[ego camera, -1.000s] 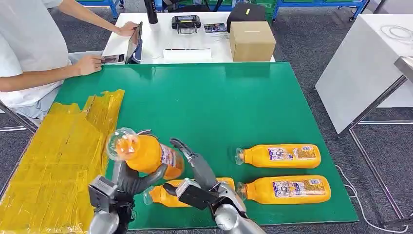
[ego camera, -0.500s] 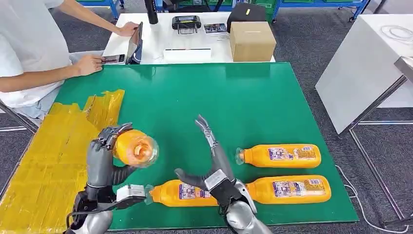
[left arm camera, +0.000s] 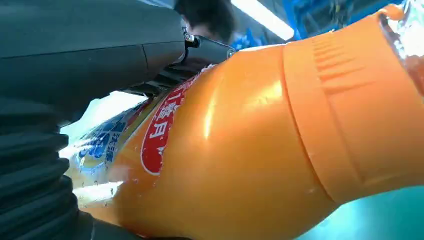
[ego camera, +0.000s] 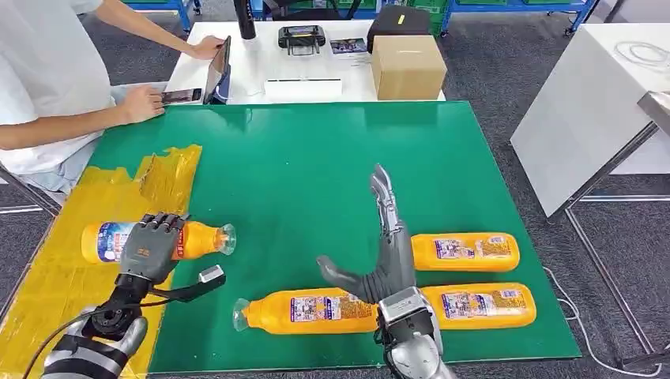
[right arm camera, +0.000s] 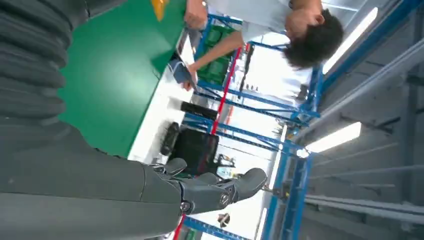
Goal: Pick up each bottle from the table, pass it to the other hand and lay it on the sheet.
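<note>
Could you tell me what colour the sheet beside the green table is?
Yellow; the sheet shows best in the head view.

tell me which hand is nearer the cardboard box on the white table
Right. The right hand stands open over the bottles, fingers pointing toward the cardboard box; the left hand grips a bottle at the yellow sheet.

Left arm reaches in from the lower left, its hand (ego camera: 147, 251) palm-down with dark fingers (ego camera: 162, 225) wrapped over the top of a bottle (ego camera: 158, 239), thumb tucked underneath. Right arm rises from the bottom edge, wrist upright; the right hand (ego camera: 385, 253) stands tall, fingers (ego camera: 384, 197) stretched straight and pointing away from the robot, thumb (ego camera: 338, 275) splayed out toward the left, holding nothing.
</note>
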Tool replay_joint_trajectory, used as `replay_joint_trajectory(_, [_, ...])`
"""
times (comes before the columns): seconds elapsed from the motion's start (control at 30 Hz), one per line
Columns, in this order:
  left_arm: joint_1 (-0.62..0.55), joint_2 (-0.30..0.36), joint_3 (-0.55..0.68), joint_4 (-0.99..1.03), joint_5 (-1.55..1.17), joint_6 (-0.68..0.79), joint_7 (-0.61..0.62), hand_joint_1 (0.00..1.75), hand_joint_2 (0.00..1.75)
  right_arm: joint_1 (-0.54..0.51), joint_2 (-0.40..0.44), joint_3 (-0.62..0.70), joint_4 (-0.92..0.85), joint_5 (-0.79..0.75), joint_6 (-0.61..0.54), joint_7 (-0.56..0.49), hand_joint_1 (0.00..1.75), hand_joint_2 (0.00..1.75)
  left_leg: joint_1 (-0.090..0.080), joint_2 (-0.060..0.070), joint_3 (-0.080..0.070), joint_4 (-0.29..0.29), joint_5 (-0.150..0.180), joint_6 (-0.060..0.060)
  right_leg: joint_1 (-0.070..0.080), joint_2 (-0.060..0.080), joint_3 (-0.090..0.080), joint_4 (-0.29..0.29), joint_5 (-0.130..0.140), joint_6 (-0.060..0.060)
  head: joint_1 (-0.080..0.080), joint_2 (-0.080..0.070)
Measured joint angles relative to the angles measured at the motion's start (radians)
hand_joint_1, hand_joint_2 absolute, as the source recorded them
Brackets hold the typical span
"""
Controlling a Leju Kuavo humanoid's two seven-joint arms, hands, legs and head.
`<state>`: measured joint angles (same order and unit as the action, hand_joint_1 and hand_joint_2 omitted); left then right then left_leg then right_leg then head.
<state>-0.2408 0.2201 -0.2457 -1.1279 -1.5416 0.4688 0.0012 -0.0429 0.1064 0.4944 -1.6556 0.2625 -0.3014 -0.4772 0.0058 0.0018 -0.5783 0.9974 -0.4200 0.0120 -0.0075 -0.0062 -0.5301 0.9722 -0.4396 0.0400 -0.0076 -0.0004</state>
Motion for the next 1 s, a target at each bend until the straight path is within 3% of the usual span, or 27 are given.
replay_joint_trajectory(0.17, [-0.067, 0.001, -0.01, 0.129, 0.004, -0.061, 0.04, 1.75, 1.75, 0.001, 0.0, 0.001, -0.017, 0.006, -0.003, 0.0, 0.0, 1.75, 0.0, 0.0, -0.001, 0.0, 0.0, 0.0, 0.0, 0.0, -0.001, 0.0, 0.001, -0.001, 0.001, 0.0])
replay_joint_trajectory(0.2, [-0.081, -0.001, -0.011, 0.155, 0.017, -0.066, 0.051, 1.64, 1.75, 0.001, 0.0, 0.001, -0.021, 0.011, -0.004, 0.0, 0.0, 1.75, 0.0, 0.0, -0.001, 0.0, 0.0, 0.001, 0.0, 0.0, -0.001, 0.0, 0.001, -0.001, 0.0, 0.0])
replay_joint_trajectory(0.23, [-0.094, -0.003, -0.011, 0.177, 0.034, -0.068, 0.052, 0.0, 1.75, 0.001, 0.0, 0.001, -0.023, 0.014, -0.005, 0.001, 0.0, 1.75, 0.0, 0.0, -0.001, 0.0, 0.0, 0.001, 0.0, 0.0, -0.001, 0.0, 0.001, -0.001, 0.0, 0.0])
replay_joint_trajectory(0.63, [-0.148, -0.057, -0.006, 0.29, 0.14, 0.005, 0.029, 0.0, 1.75, 0.001, 0.0, 0.012, -0.027, 0.031, 0.006, 0.02, 0.0, 1.75, 0.0, 0.0, -0.001, 0.0, 0.001, 0.001, 0.0, 0.0, -0.001, 0.0, 0.001, -0.001, 0.0, 0.0])
replay_joint_trajectory(1.0, [-0.088, -0.093, 0.038, 0.231, 0.245, 0.213, -0.065, 0.0, 1.75, -0.005, -0.009, 0.033, -0.01, 0.09, 0.025, 0.056, 0.0, 1.75, 0.0, 0.0, -0.002, 0.0, 0.001, 0.001, 0.0, 0.0, -0.001, 0.0, 0.001, -0.001, 0.0, 0.0])
